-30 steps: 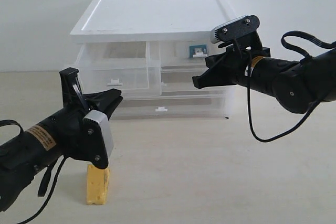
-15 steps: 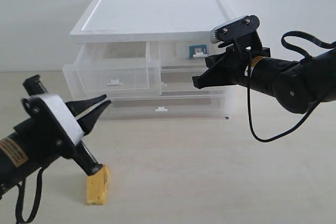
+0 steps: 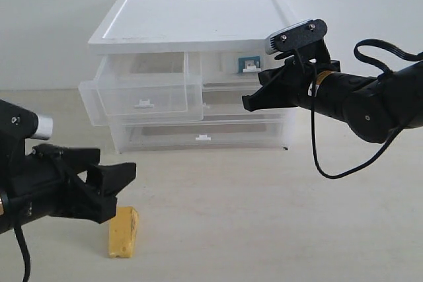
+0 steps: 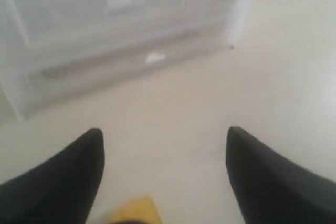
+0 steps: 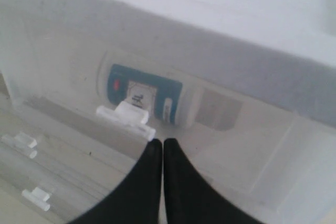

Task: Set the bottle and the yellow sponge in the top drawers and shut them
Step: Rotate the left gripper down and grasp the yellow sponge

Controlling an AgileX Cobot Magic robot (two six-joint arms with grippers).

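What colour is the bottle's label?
Teal-blue label with a white patch; clearest in the right wrist view.

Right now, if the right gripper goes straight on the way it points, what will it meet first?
Probably the translucent front of the top right drawer, just beside its white tab handle. The bottle lies behind that front. How near the tips are is hard to judge.

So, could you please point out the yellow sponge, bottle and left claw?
yellow sponge [image 3: 123, 232], exterior view, its middle.
bottle [image 5: 169, 91], right wrist view, blue label.
left claw [image 4: 164, 129], left wrist view, between fingertips.

Left claw [image 4: 165, 129] gapes wide (held low); right claw [image 5: 161, 142] pinched together, raised.
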